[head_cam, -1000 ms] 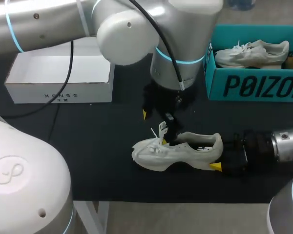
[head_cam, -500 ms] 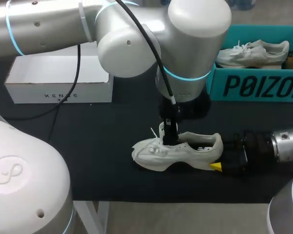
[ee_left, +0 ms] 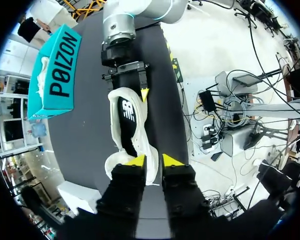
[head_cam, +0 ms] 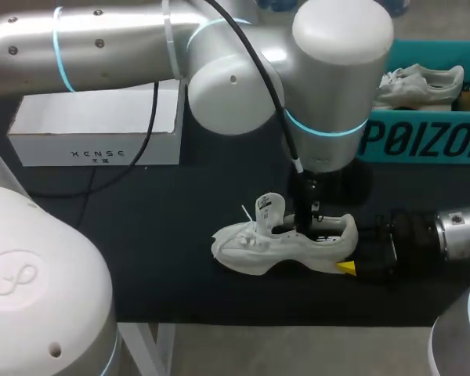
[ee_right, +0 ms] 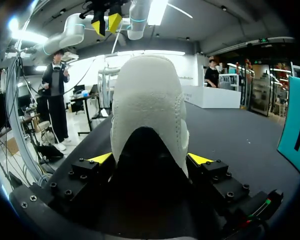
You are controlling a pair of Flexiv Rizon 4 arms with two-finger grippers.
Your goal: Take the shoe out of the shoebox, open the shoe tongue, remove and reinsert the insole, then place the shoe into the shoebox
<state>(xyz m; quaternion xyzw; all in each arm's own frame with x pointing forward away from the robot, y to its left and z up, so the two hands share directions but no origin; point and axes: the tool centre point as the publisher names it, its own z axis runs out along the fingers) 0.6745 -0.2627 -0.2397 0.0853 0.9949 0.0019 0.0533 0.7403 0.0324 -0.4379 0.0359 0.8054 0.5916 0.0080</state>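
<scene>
Heel of the white knit sneaker sits clamped in my right claw on the black surface; my left claw hangs over its opening, slightly parted, empty.

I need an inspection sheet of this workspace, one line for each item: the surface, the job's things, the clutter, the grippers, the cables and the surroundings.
Surface: black table.
Job's things: the white shoe stands on its sole on the table, with its tongue up. The teal shoebox is at the far right and holds a second shoe.
Clutter: an open white box at the far left.
Grippers: the left gripper is open above the shoe. The right gripper is shut on the shoe's heel.
Cables: a black cable hangs from the left arm across the white box.
Surroundings: a lab with people and equipment.
</scene>
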